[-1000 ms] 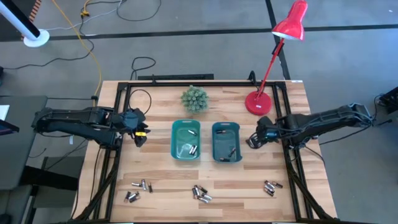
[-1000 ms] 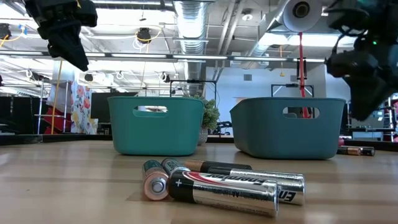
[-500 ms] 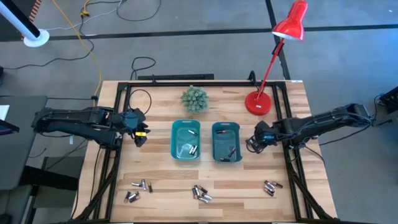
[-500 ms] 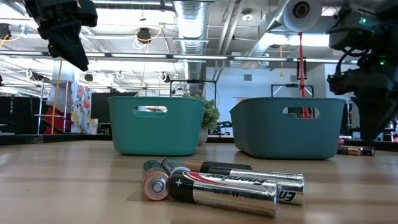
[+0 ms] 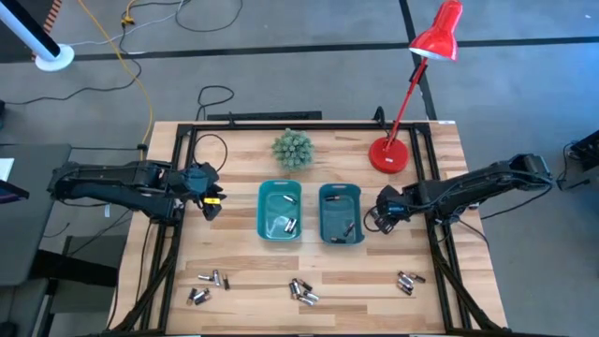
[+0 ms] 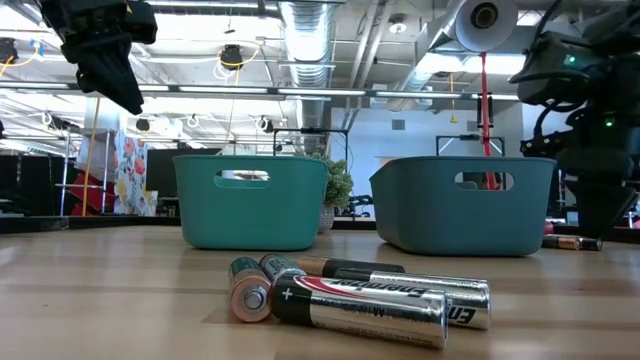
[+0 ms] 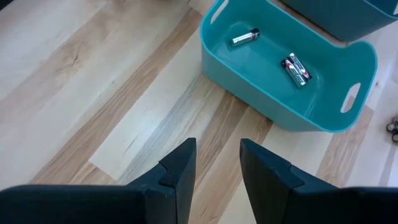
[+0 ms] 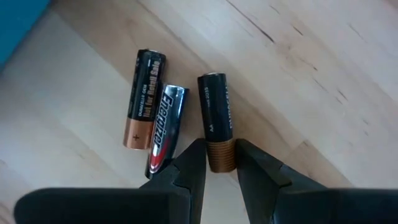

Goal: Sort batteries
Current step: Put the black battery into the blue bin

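High view: left gripper [image 5: 208,197] parked at left centre of the table [image 5: 234,140], well apart from the two teal bins [image 5: 279,212] at centre. Right gripper [image 5: 372,220] just right of the right-hand bin [image 5: 340,213]. Batteries [image 5: 301,291] scattered in small clusters along the lower edge — lower left, lower centre, lower right — plus a few inside each bin.

Low view: large in the lower centre, a pile of silver and dark cells [image 6: 360,295]; both bins behind; one more cell [image 6: 572,241] lying at far right beside the right arm.

Left wrist view: left gripper [image 7: 217,163] with fingers a little apart and nothing between them, above bare wood; a bin [image 7: 292,74] in the upper right holding three cells.

Right wrist view: right gripper [image 8: 221,163] straddling the copper end of a dark cell [image 8: 216,118] at lower centre, fingers either side but full clamping hard to confirm — probably closing on it. Two more cells [image 8: 152,115] just beside, upper left, touching each other.

Likely handling: small, rigid, smooth, prone to rolling; best pinched across the barrel near the middle, not at the end, to avoid pivoting or nudging the neighbours.
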